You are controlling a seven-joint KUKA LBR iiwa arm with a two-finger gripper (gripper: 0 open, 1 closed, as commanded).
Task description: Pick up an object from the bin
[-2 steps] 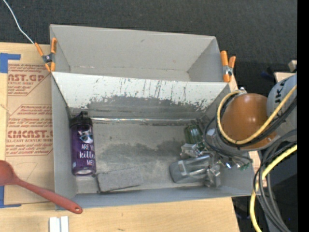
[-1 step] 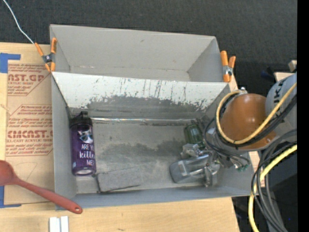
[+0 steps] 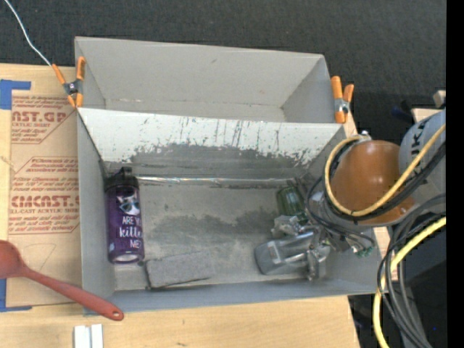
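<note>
**A:** Where do we log the hand?

**B:** We put the hand (image 3: 304,246) low in the bin (image 3: 210,85), down at floor level. It sits under the wrist's orange cover (image 3: 366,176) and the yellow cables (image 3: 406,187).

**A:** Released or clenched?

**B:** We cannot tell. The metal parts run together there, so we leave that open.

**A:** What lies nearest to it?

**B:** A grey rounded lump (image 3: 270,258) lies on the floor just beside the hand, on the side away from the arm. Its near end meets the hand's outline. We cannot say whether it is gripped or only touched.

**A:** Anything else close by?

**B:** A small green thing (image 3: 290,199) sits just past the hand, toward the bin's far wall. We cannot make out what kind of thing it is.

**A:** And farther out?

**B:** A grey flat slab (image 3: 177,270) lies beyond the lump, farther from the hand, against the same near wall the hand works along. A purple bottle (image 3: 123,227) with a dark cap is well apart from the hand. It lies lengthwise against the opposite side wall, with white lettering on its label.

**A:** So the task's thing?

**B:** We record the grey lump, right at the hand.
</note>
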